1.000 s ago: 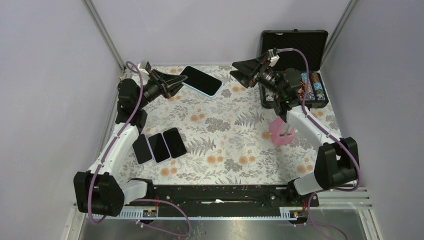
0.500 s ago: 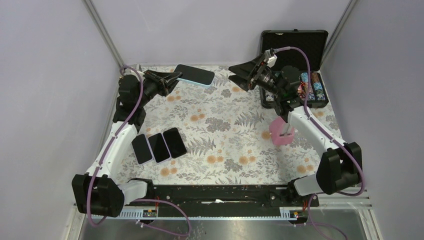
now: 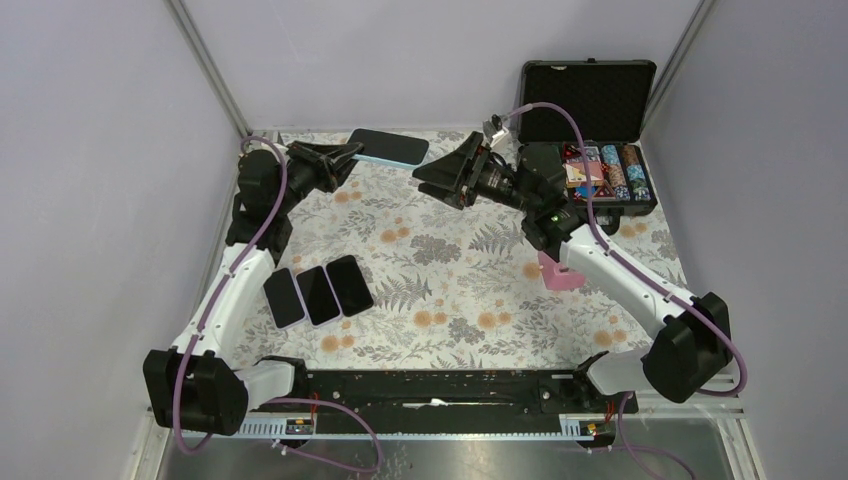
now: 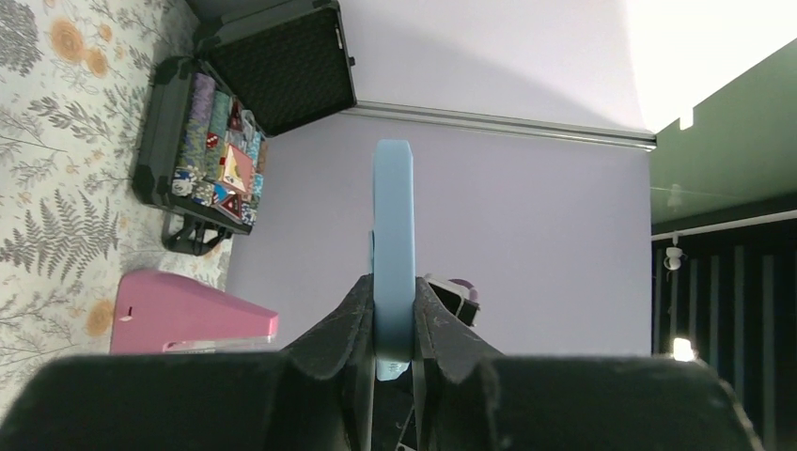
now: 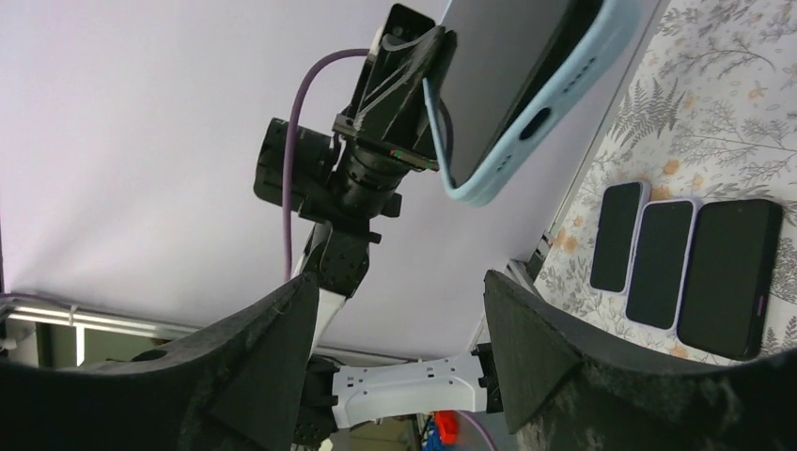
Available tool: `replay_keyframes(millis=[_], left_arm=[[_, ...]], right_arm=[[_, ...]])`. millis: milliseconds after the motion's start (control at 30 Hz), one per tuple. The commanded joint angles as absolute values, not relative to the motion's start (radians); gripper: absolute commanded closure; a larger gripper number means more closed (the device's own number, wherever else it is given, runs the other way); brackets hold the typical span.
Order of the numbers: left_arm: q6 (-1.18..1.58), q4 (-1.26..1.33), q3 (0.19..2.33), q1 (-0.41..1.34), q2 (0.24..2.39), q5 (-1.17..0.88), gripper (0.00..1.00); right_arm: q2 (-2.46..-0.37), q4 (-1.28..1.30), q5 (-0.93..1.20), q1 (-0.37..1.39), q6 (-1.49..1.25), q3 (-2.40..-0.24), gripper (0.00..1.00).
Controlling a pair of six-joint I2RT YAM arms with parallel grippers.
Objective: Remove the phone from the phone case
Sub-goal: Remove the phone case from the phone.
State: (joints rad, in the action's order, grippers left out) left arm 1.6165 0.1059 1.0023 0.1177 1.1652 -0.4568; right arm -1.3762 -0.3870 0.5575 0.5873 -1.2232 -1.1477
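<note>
Left pincer [image 3: 349, 153] clamps phone [image 3: 390, 147]; three phones [image 3: 318, 292] nearby.

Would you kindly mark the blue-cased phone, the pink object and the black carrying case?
blue-cased phone [image 3: 390, 146]: top view, middle of its dark face.
pink object [image 4: 179, 315]: left wrist view, broad side face.
black carrying case [image 3: 588, 95]: top view, inside of the open lid.

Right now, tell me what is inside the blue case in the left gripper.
A phone with a dark screen fills the blue case. The case hides its back and sides.
</note>
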Motion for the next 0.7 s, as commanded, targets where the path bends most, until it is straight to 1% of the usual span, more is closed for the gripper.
replay_keyframes(millis=[0, 133, 167, 267, 400, 433, 500, 533, 633, 667], left_arm=[[1.707, 0.22, 1.096, 0.12, 1.143, -0.487, 1.0], [1.752, 0.176, 1.091, 0.123, 1.12, -0.49, 1.0], [1.772, 0.175, 1.079, 0.124, 1.112, -0.489, 1.0], [1.807, 0.194, 1.065, 0.124, 1.105, -0.499, 1.0], [1.86, 0.267, 1.057, 0.126, 1.127, -0.535, 1.0], [1.87, 0.273, 1.059, 0.126, 1.13, -0.538, 1.0], [1.866, 0.268, 1.07, 0.126, 1.132, -0.542, 1.0], [1.861, 0.256, 1.074, 0.126, 1.132, -0.544, 1.0], [1.859, 0.255, 1.069, 0.127, 1.125, -0.543, 1.0], [1.855, 0.255, 1.067, 0.127, 1.124, -0.543, 1.0]], right_arm=[[-1.331, -0.393, 0.462, 0.585, -1.202, -1.144, 0.29], [-1.36, -0.456, 0.442, 0.586, -1.205, -1.168, 0.3], [-1.372, -0.473, 0.44, 0.587, -1.211, -1.179, 0.32], [-1.404, -0.527, 0.432, 0.59, -1.238, -1.201, 0.44], [-1.421, -0.637, 0.414, 0.602, -1.249, -1.19, 0.55], [-1.426, -0.642, 0.412, 0.604, -1.253, -1.186, 0.56], [-1.43, -0.671, 0.403, 0.604, -1.268, -1.166, 0.56], [-1.431, -0.692, 0.399, 0.604, -1.281, -1.158, 0.55], [-1.439, -0.733, 0.39, 0.604, -1.316, -1.147, 0.43], [-1.444, -0.75, 0.388, 0.604, -1.33, -1.145, 0.41]])
